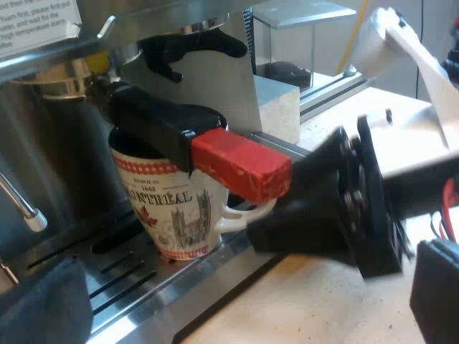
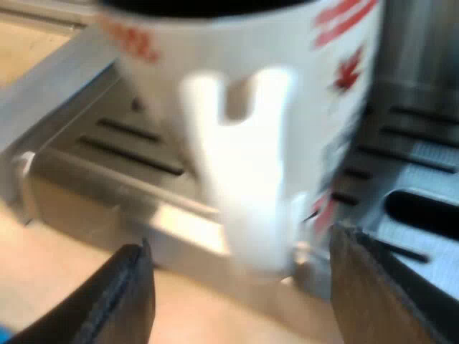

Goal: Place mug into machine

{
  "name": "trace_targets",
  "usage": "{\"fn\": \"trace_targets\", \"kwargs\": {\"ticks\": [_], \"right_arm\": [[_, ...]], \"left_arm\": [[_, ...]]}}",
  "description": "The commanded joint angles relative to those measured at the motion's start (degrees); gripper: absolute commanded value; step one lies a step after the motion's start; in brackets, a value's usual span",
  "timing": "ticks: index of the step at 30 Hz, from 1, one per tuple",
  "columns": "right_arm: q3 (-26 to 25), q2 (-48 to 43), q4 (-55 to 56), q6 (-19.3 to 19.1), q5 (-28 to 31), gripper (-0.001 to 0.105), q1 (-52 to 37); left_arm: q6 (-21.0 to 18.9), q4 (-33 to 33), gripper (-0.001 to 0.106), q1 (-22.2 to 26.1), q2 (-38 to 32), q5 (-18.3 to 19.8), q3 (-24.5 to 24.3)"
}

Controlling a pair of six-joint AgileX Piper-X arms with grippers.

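Note:
A white mug (image 1: 168,204) with red trim and a "Montreal" print stands upright on the espresso machine's slotted drip tray (image 1: 125,276), under the locked-in metal holder whose dark handle (image 1: 154,118) ends in red (image 1: 240,166). The red end juts out over the mug's rim. My right gripper (image 1: 262,228) is at the mug's white handle (image 2: 244,165). In the right wrist view that gripper (image 2: 240,290) is open, its black fingers (image 2: 125,294) on either side of the handle with a gap to it. My left gripper (image 1: 240,308) is open, facing the tray's front edge.
A thin steam wand (image 1: 21,208) hangs beside the mug, over the tray. Beyond the machine stand a grey block (image 1: 278,107) and a clear box (image 1: 301,43). A beige tabletop (image 1: 323,301) lies before the tray's metal front lip (image 2: 93,186).

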Motion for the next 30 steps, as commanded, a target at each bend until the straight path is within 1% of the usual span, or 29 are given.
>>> {"fn": "trace_targets", "kwargs": {"ticks": [1, 2, 3, 7, 10, 12, 14, 16, 23, 27, 30], "right_arm": [[-1.1, 0.26, -0.42, -0.27, 1.67, 0.056, 0.66], [-1.62, 0.93, -0.41, 0.25, 3.19, 0.056, 0.66], [-2.25, 1.57, -0.41, 0.95, 3.4, 0.056, 0.66], [-4.99, 3.66, -0.41, 1.09, 3.4, 0.056, 0.66], [-7.56, 5.17, -0.27, 1.24, 4.82, 0.051, 0.66], [-9.3, 6.48, 0.0, 1.24, 5.91, 0.045, 0.66], [-10.35, 7.37, 0.02, 1.24, 5.89, 0.042, 0.66], [-11.25, 8.39, 0.02, 1.4, 5.89, 0.042, 0.66], [-14.52, 11.42, 0.02, 1.41, 9.34, 0.042, 0.66], [-16.13, 12.39, 0.02, 1.41, 9.87, 0.042, 0.55], [-16.5, 12.55, 0.02, 1.46, 13.1, 0.042, 0.55]], "left_arm": [[-0.48, -1.07, 0.092, -0.16, 0.12, 0.15, -0.15], [-0.48, -1.07, 0.092, -0.16, 0.12, 0.15, -0.15], [-0.48, -1.07, 0.092, -0.16, 0.12, 0.15, -0.15], [-0.48, -1.07, 0.092, -0.16, 0.12, 0.15, -0.15], [-0.48, -1.07, 0.092, -0.16, 0.12, 0.15, -0.15], [-0.48, -1.07, 0.092, -0.16, 0.12, 0.15, -0.15], [-0.48, -1.07, 0.092, -0.16, 0.12, 0.15, -0.15], [-0.48, -1.07, 0.092, -0.16, 0.12, 0.15, -0.15], [-0.48, -1.07, 0.092, -0.16, 0.12, 0.15, -0.15], [-0.48, -1.07, 0.092, -0.16, 0.12, 0.15, -0.15], [-0.48, -1.07, 0.092, -0.16, 0.12, 0.15, -0.15]]}}
